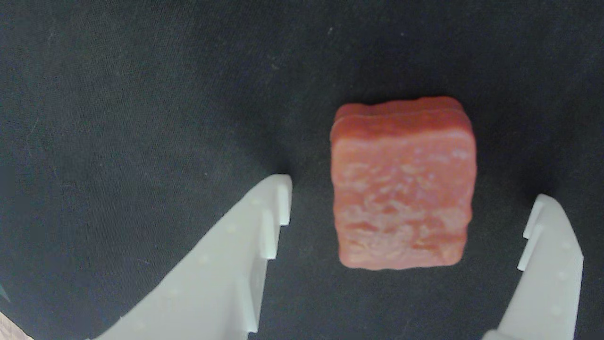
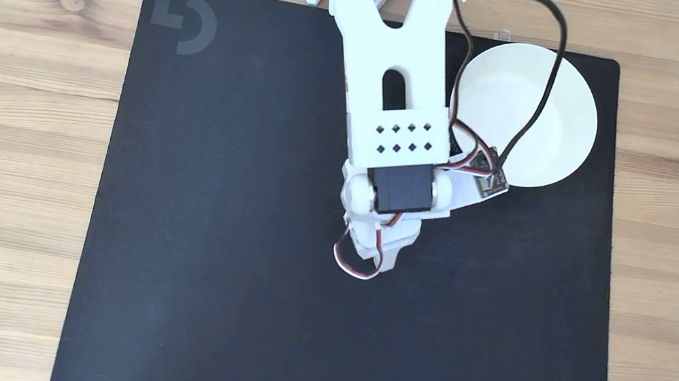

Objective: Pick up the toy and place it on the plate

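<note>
Gripper (image 1: 406, 198) spread wide, toy (image 1: 402, 186) on mat (image 1: 141, 94) btwn the tips, untouched. Plate (image 2: 555, 95) at ~1 o'clock of wrist. Toy prob light, stiff, bumpy-topped; pinch its flat side walls

I see toy (image 1: 402, 189): slightly glossy, bumpy top | gripper (image 1: 406, 208): smooth white plastic | mat (image 2: 230, 269): matt black cloth | table (image 2: 11, 94): grained wood | plate (image 2: 565, 118): smooth white

Soft even daylight in both views, wrist view slightly blurred and grainy, faint shadow around the toy (image 1: 402, 186), fixed view sharp, no glare
</note>
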You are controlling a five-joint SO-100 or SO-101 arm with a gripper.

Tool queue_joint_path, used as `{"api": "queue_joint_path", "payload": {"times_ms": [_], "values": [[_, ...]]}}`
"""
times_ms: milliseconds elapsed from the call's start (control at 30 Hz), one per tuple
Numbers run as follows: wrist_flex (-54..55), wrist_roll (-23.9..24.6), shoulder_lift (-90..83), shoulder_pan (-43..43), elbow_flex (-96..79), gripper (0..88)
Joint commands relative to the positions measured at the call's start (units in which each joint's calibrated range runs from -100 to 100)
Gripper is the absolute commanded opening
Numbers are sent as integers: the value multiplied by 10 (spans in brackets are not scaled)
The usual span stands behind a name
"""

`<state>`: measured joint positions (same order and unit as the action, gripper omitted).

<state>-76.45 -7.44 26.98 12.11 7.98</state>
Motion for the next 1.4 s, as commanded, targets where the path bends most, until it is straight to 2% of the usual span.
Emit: {"api": "queue_joint_path", "payload": {"times_ms": [0, 67, 233, 300, 333, 667, 967, 1167, 1367], "values": [[7, 9, -2, 1, 14, 323], [7, 17, -2, 1, 14, 313], [26, 31, -2, 1, 14, 165], [28, 31, -4, 1, 14, 43], [28, 31, -4, 1, 14, 20], [25, 30, -8, 2, 14, 25], [7, 31, -61, 39, 61, 24], [6, 58, -148, 68, 60, 24], [9, 106, -233, 138, 55, 24]]}}
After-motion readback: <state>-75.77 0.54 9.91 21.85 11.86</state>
